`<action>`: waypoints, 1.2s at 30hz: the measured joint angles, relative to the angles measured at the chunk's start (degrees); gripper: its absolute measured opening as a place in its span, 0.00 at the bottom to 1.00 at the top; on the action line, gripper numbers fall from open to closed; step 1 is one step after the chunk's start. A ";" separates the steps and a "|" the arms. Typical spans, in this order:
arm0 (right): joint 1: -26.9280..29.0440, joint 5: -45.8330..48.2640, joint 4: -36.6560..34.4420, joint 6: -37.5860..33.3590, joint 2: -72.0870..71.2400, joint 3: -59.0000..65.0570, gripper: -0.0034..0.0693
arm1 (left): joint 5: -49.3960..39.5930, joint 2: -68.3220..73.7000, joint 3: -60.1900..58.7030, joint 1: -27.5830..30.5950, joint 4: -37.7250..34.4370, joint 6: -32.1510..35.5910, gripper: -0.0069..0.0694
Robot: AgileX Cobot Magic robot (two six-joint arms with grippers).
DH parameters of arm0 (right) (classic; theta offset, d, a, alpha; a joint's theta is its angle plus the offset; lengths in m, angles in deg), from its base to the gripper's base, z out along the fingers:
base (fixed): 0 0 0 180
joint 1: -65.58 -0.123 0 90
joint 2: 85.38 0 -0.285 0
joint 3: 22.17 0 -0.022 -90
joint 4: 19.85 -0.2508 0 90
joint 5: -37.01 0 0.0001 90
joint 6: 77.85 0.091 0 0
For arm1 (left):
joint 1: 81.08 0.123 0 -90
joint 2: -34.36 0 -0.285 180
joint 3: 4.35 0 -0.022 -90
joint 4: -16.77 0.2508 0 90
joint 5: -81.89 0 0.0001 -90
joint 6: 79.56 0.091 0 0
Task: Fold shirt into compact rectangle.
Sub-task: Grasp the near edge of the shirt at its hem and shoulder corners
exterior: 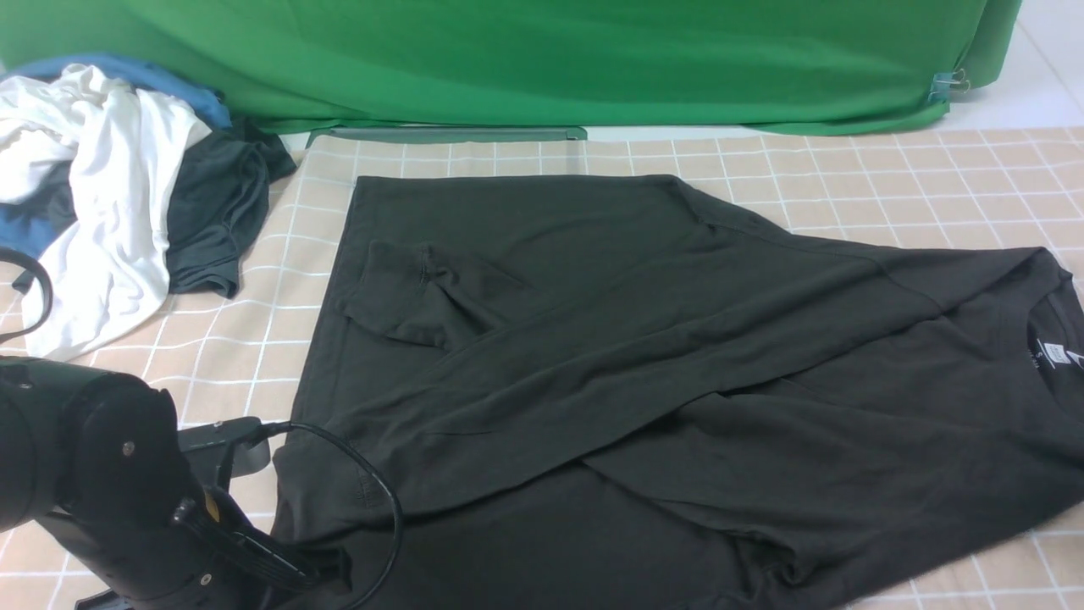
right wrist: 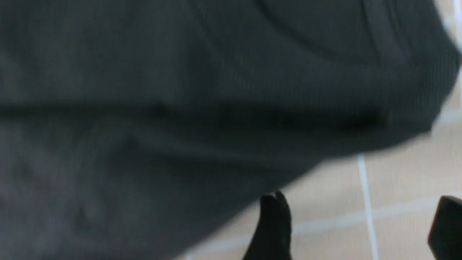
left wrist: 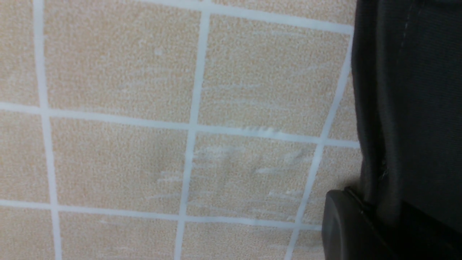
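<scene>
- At ten o'clock in the front view, the white garment (exterior: 127, 161) and the dark garment (exterior: 216, 203) are lying off the shirt; any spreading is best staying out of them.
- At seven to eight o'clock, the left arm (exterior: 161, 500) is reaching over the shirt's near left part. Its gripper (left wrist: 379, 213) is clamping on the shirt's edge, tips pressed together over cloth. It should be keeping that pinch low, pulling gently so the edge is straightening, not bunching.
- From the centre out towards every hour, the shirt (exterior: 542, 373) is lying twisted on the table (exterior: 948, 191), one long fold running from eight towards two. Smoothing this is probably coming before any compact folding.
- At five o'clock, a bunch (exterior: 788, 568) is puckering; drawing the layers apart there would be helping.
- At three o'clock, the collar (exterior: 1054, 339) is facing outwards. The right gripper (right wrist: 359, 206) is holding its tips apart beside the cloth, gripping nothing; it should be straddling the edge squarely and taking all intended layers before closing.
</scene>
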 joint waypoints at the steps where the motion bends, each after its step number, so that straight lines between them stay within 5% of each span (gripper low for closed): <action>1: 0.00 -0.45 -0.11 0.00 0.76 -0.64 0.74 | 0.00 0.00 0.00 0.00 0.00 0.00 0.11; 6: 0.02 -1.41 -0.30 -1.70 4.40 -2.72 0.65 | 0.00 0.00 0.00 0.00 0.04 0.00 0.11; 14: 0.02 0.76 -0.44 -2.39 8.28 -2.76 0.81 | -0.05 0.00 0.00 0.00 0.17 0.00 0.11; 25: -2.49 16.44 4.74 3.99 8.71 -10.40 0.84 | 0.00 0.00 0.00 0.00 0.17 0.00 0.11; 36: -3.20 3.44 5.17 4.63 9.41 -5.47 0.84 | 0.00 0.00 0.00 0.00 0.17 0.02 0.11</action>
